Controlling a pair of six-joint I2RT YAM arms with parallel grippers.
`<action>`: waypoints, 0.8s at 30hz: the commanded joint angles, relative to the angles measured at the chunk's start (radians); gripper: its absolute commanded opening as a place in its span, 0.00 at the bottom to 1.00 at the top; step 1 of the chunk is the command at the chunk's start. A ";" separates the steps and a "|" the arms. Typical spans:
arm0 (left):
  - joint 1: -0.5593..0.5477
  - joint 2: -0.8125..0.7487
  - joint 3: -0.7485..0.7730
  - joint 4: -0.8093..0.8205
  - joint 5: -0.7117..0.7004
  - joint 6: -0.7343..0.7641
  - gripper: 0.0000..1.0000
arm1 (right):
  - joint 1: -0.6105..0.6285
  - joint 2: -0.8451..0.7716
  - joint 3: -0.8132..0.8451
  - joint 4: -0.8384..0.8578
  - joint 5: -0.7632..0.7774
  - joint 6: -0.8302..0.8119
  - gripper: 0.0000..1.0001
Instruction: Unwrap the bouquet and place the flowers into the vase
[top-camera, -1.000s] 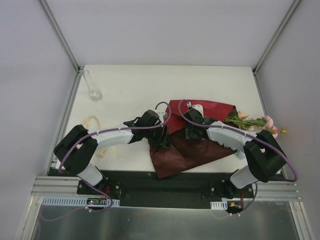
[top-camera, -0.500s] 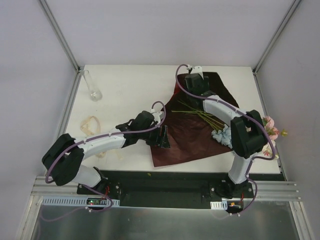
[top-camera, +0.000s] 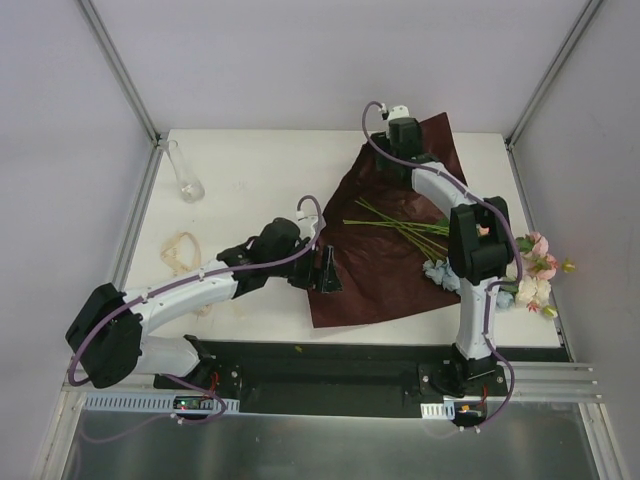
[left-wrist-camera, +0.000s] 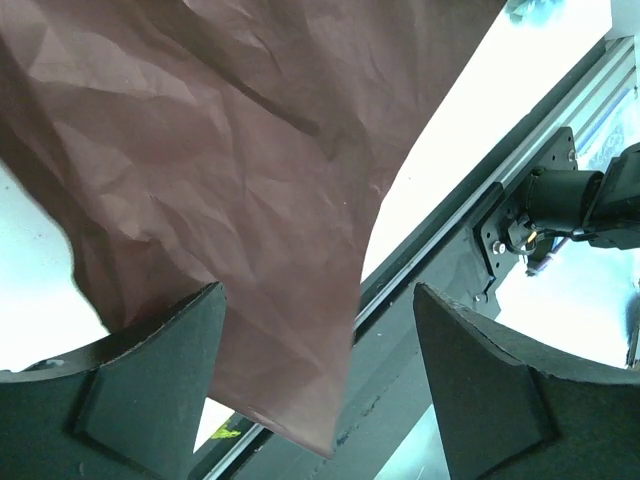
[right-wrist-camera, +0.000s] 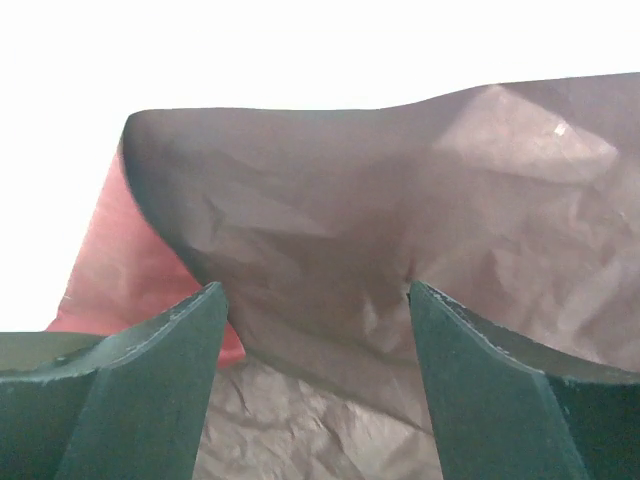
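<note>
The bouquet lies unwrapped: its dark red wrapping paper (top-camera: 375, 275) is spread flat on the table. The flowers rest on it, thin green stems (top-camera: 400, 225) pointing left, pale blue blooms (top-camera: 440, 272) and pink and cream blooms (top-camera: 532, 272) at the right. The clear glass vase (top-camera: 185, 175) stands at the far left. My left gripper (top-camera: 325, 270) hovers open over the paper's left edge, with the paper (left-wrist-camera: 230, 160) showing under its fingers (left-wrist-camera: 150, 380). At the paper's far corner my right gripper (top-camera: 400, 138) is open, facing a raised fold of paper (right-wrist-camera: 400, 220).
A cream ribbon (top-camera: 180, 250) lies loose on the table's left side. The black mounting rail (top-camera: 330, 360) runs along the near edge, and the paper's near corner overhangs it (left-wrist-camera: 300, 420). Metal frame posts (top-camera: 120, 70) rise at the far corners.
The right arm swept the paper's top flap toward the far edge, laying the sheet open and baring the stems. Both grippers opened wider. The left arm stretched out higher over the table.
</note>
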 joint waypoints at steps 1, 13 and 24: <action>-0.006 0.026 0.058 -0.017 -0.018 0.022 0.76 | -0.011 0.080 0.175 -0.116 -0.286 0.069 0.77; -0.004 0.078 0.061 -0.017 -0.038 -0.001 0.78 | 0.030 0.168 0.295 -0.178 -0.866 0.434 0.83; -0.006 -0.043 0.008 -0.022 -0.078 -0.006 0.85 | -0.026 -0.202 0.028 -0.298 -0.756 0.566 0.85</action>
